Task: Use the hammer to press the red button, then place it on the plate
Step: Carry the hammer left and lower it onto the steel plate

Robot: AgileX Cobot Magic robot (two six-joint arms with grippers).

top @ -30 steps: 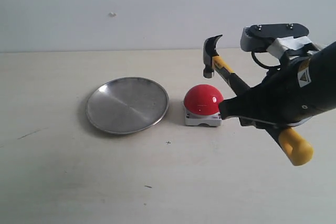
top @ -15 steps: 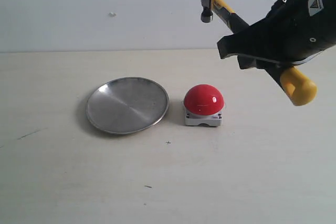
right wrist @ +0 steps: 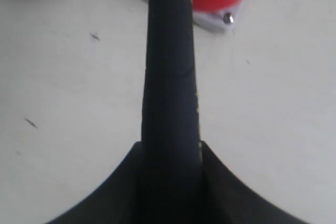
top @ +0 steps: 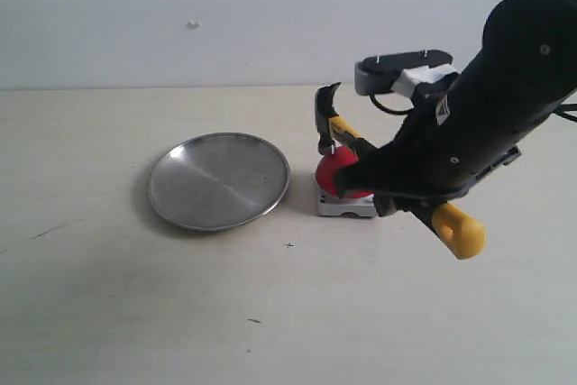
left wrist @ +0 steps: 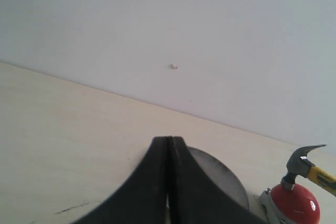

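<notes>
The hammer [top: 327, 123] sits in your right pincer [right wrist: 169, 66], which is clamped on the handle. Its head seems to touch the top of the red button [top: 335, 174], so I judge that you are in the pressing step. Next, lift it clear and carry it to the plate [top: 216, 182], just beside the button. Your left pincer [left wrist: 169, 182] is closed and holds nothing.

Brushed shiny metal plate [top: 218, 180], glossy red button [top: 330, 173], dark metal-headed hammer [top: 325, 122], matt table [top: 135, 313].

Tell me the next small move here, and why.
Probably lift the hammer straight up. Its head rests on the red button, so the press looks made, and the plate beside the button has yet to receive it.
</notes>
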